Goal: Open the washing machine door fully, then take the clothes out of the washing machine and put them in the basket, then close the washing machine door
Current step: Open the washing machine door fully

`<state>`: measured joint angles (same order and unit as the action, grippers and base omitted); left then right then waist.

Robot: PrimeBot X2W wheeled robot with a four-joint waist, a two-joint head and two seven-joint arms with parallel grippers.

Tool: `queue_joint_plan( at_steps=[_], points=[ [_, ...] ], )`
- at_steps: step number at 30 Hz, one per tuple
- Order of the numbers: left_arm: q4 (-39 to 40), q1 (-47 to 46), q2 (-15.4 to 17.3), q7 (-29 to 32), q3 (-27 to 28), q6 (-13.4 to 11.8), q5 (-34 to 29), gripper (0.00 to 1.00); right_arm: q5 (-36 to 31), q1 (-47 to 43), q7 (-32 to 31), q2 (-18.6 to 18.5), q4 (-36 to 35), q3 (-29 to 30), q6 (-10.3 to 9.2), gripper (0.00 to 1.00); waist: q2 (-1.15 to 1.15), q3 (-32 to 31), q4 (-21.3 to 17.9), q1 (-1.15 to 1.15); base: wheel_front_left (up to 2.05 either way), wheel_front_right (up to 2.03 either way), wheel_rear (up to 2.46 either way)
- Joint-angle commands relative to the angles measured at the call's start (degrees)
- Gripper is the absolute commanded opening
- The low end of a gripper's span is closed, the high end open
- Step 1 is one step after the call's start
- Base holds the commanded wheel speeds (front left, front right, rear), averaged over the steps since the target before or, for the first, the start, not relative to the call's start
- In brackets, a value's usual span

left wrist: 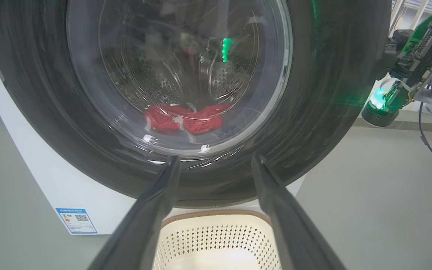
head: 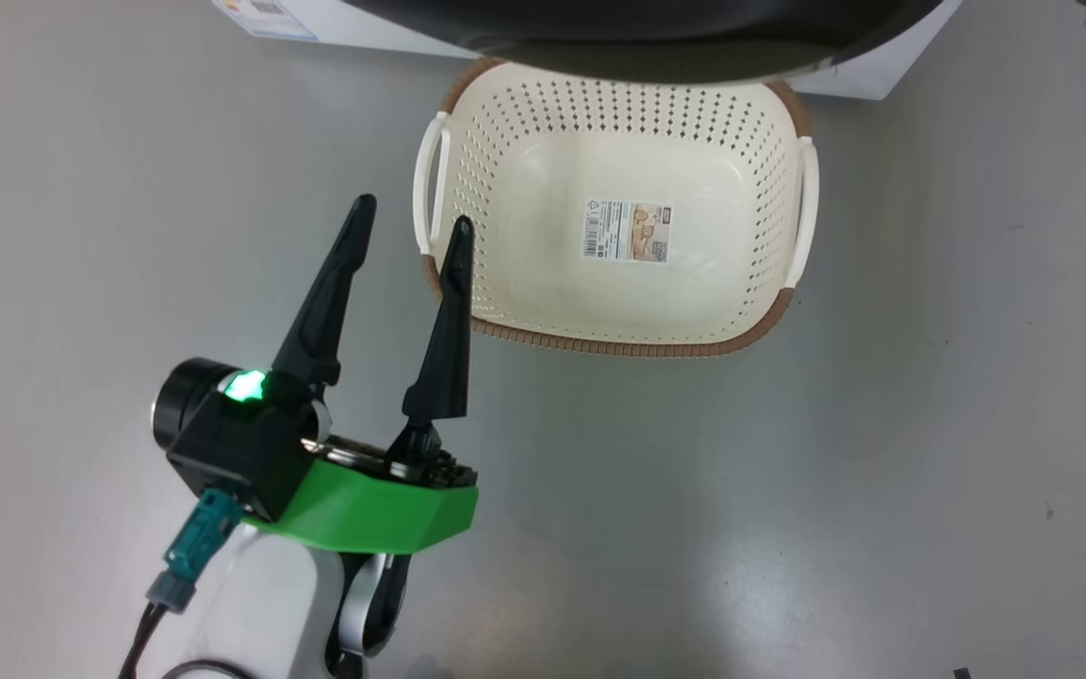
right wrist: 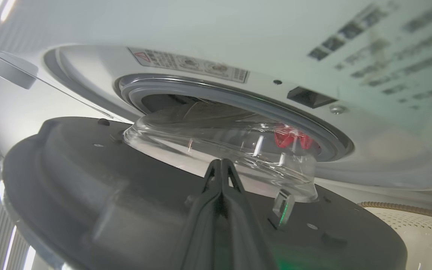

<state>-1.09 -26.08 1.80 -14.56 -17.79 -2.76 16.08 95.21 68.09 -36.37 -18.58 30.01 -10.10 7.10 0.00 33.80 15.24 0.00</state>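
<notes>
the right gripper has its two fingers pressed together with nothing between them. the tips are against or just short of the inner face of the washing machine door; i cannot tell whether they touch. at 12 o'clock from the tips bulges the door's glass bowl, close before the grey gasket of the washing machine. the door is only ajar. its latch hook sits toward 3 o'clock in the right wrist view, so the hinge seems to lie toward 9. by my judgement the opening swing belongs to this arm, pushing the inner face away from the machine's front. the clothes lie between 2 and 3 o'clock beyond the glass, inside the drum. the left gripper hangs spread wide and empty, back from the door. the basket is just beside it at 3 o'clock in the head view, its far rim under the door.
</notes>
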Motion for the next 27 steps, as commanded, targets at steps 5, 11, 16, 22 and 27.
queue_joint_plan(
  at_steps=[5, 11, 16, 22, 27],
  points=[
    [0.85, -0.23, 1.08, -0.44, 1.79, -0.49, 0.19, 1.00, -0.63, -2.84, -1.37, 1.98, -2.80, -0.88, 0.39, 0.00, 0.00, -1.03, -0.57, 0.00, 0.00, 0.00, 0.00],
    [0.41, -0.27, 1.08, -0.44, 2.08, -0.22, 0.16, 1.00, -0.57, -4.50, -1.85, 2.44, -3.06, -0.42, 0.39, 0.00, 0.00, -2.11, -0.76, 0.00, 0.00, 0.00, 0.00],
    [0.39, -0.09, 1.08, -0.44, 2.04, -0.16, 0.42, 1.00, -0.79, -5.63, -2.08, 2.53, -3.25, 0.02, 0.39, 0.00, 0.00, -2.41, -0.60, 0.00, 0.00, 0.00, 0.00],
    [0.43, -0.03, 1.08, -0.44, 2.35, -0.29, 0.43, 1.00, -2.99, -6.07, 1.44, 2.56, -3.72, 1.25, 0.39, 0.72, 0.00, -2.11, -1.06, 0.00, 0.00, 0.00, 0.00],
    [0.27, -0.05, 1.08, -0.44, 3.16, -0.29, 0.05, 1.00, -4.85, -7.82, 6.06, 3.15, -6.62, 2.59, 0.39, 1.00, 0.00, -2.29, -2.49, 0.00, 0.00, 0.00, 0.00]
  ],
)
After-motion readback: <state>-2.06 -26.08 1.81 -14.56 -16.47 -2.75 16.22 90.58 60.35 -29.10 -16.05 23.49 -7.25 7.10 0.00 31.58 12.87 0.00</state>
